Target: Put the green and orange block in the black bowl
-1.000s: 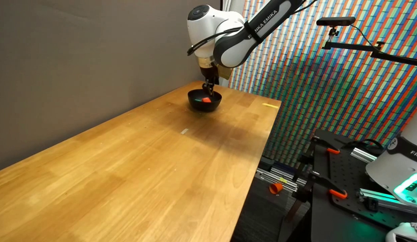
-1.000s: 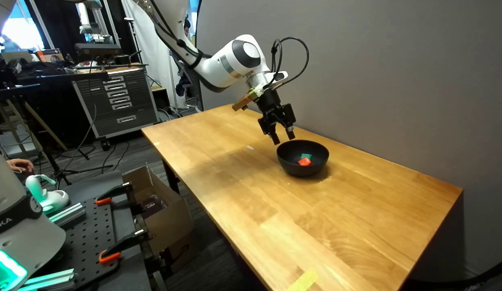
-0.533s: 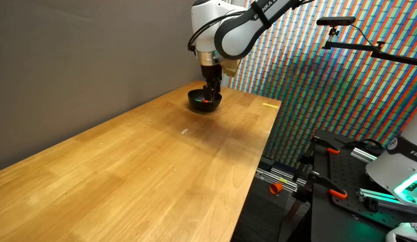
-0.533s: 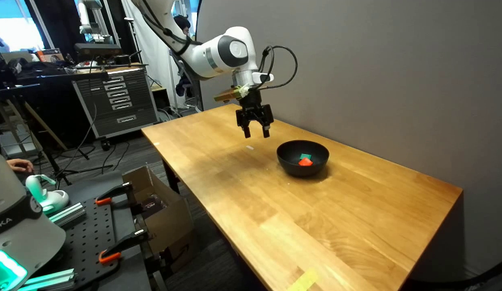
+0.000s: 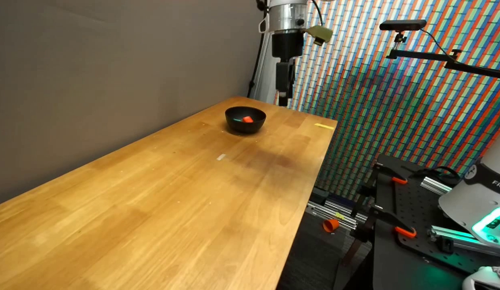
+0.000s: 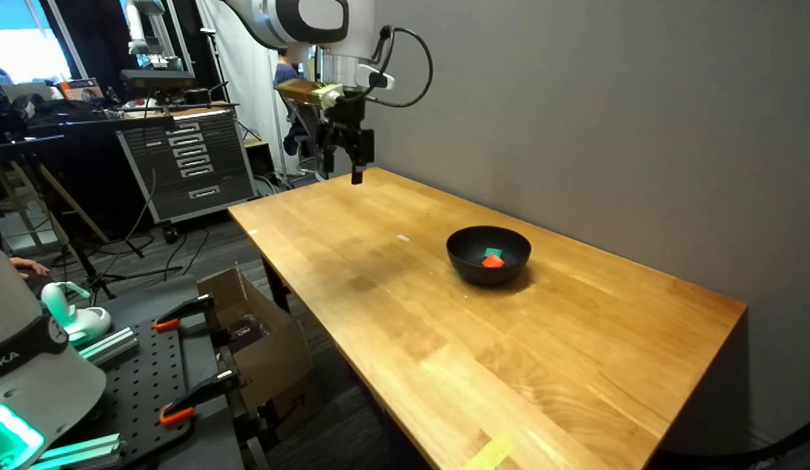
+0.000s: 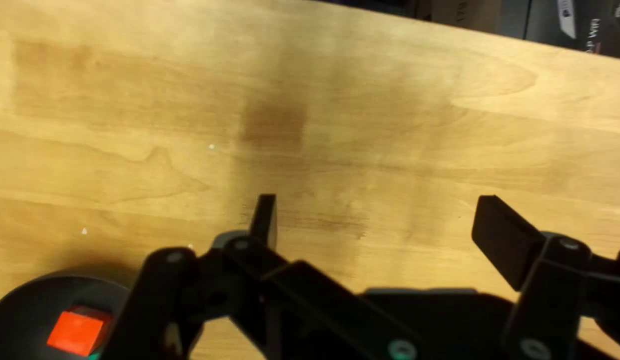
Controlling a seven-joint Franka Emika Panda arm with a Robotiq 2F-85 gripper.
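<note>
Gripper [image 7: 377, 215] was released: my two fingers [image 7: 504, 237] stood well apart, with nothing held between them. I hung above the rim height of the black bowl [image 6: 486, 277], off to its side and well apart from it. The bowl stood upright on the table [image 6: 574, 339]. Both task items lay inside the bowl: the orange block [image 6: 493, 261] and, just beside it, the green block [image 6: 493, 252]. Whether the two touched could not be told. By my judgement, placement was complete, and only withdrawal from the bowl remained.

Caution: I assessed three residual hazards.
1. Rim strike. A needless, off-centre descent toward the bowl risked bringing a spread finger down on its rim and tipping it.
2. Drag. A low sideways sweep risked catching the bowl and sliding it across the table, jostling both blocks.
3. False check. In the wrist view, only a sliver of green showed beside the orange block, at the frame's edge inside the bowl. Reliance on that view alone risked a miscount and an unneeded second pick.
</note>
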